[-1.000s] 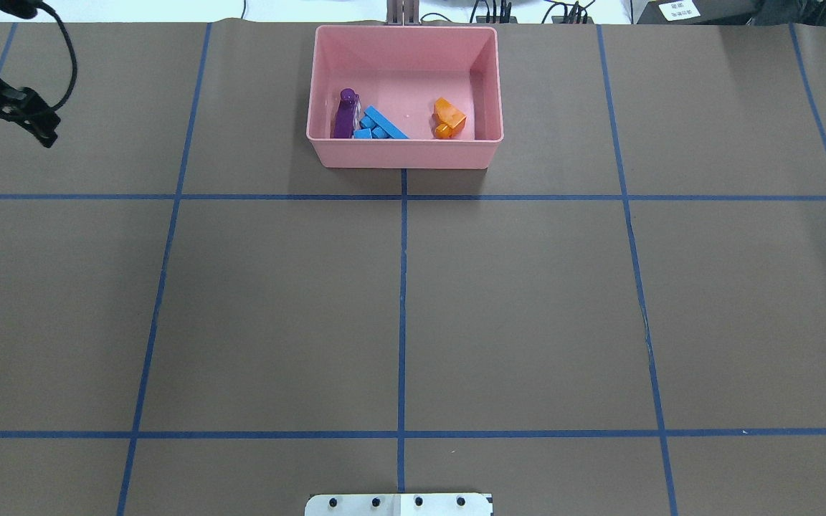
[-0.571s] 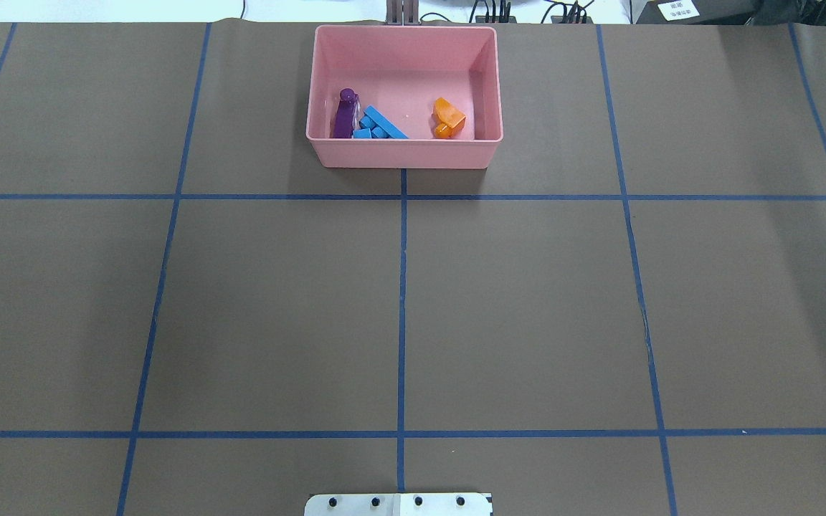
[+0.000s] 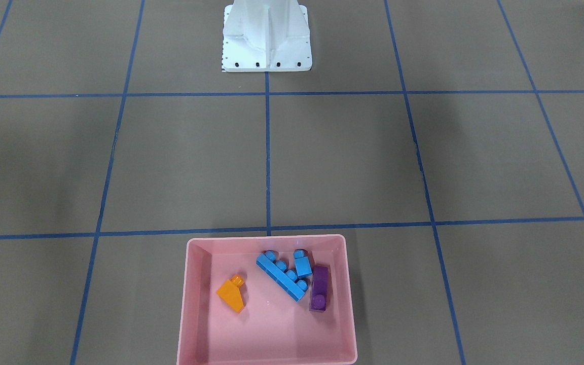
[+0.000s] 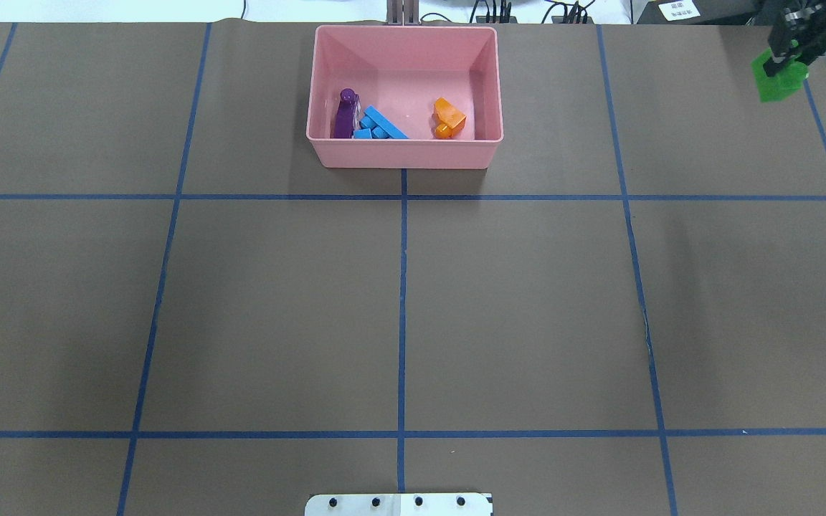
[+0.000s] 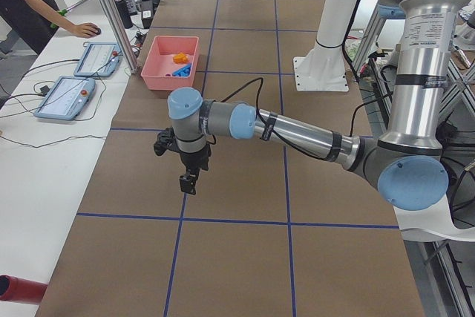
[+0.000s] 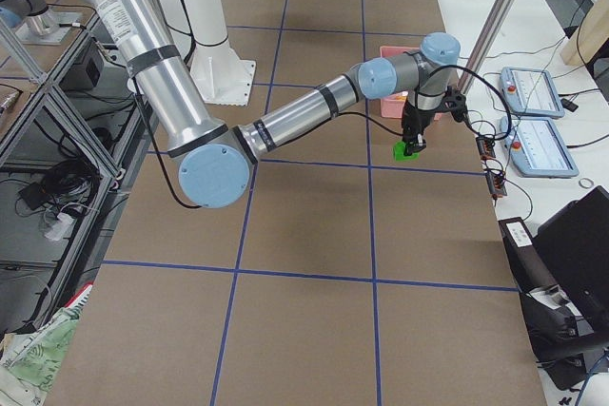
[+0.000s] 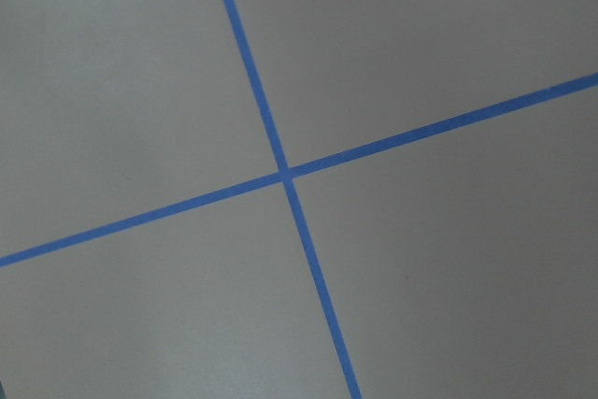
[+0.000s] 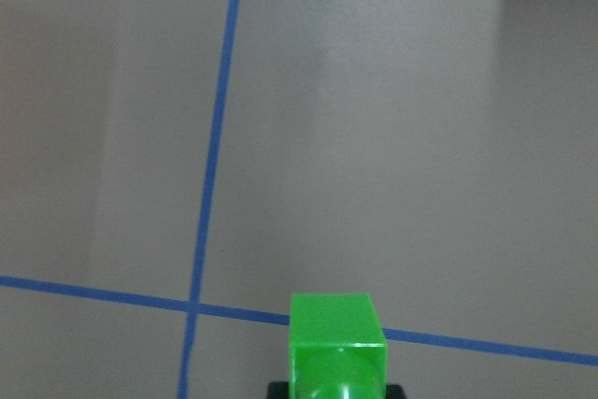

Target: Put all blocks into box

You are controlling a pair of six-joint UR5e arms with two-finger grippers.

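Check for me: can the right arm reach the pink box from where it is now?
Probably yes. The right gripper, holding the green block, hangs off to the right of the box with only bare table between, and the left arm is well away.

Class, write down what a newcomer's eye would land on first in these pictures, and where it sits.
The pink box stands out at the table's far edge, with the orange block, long blue block, small blue block and purple block inside. Next, the bright green block, gripped by the right hand over the far right corner.
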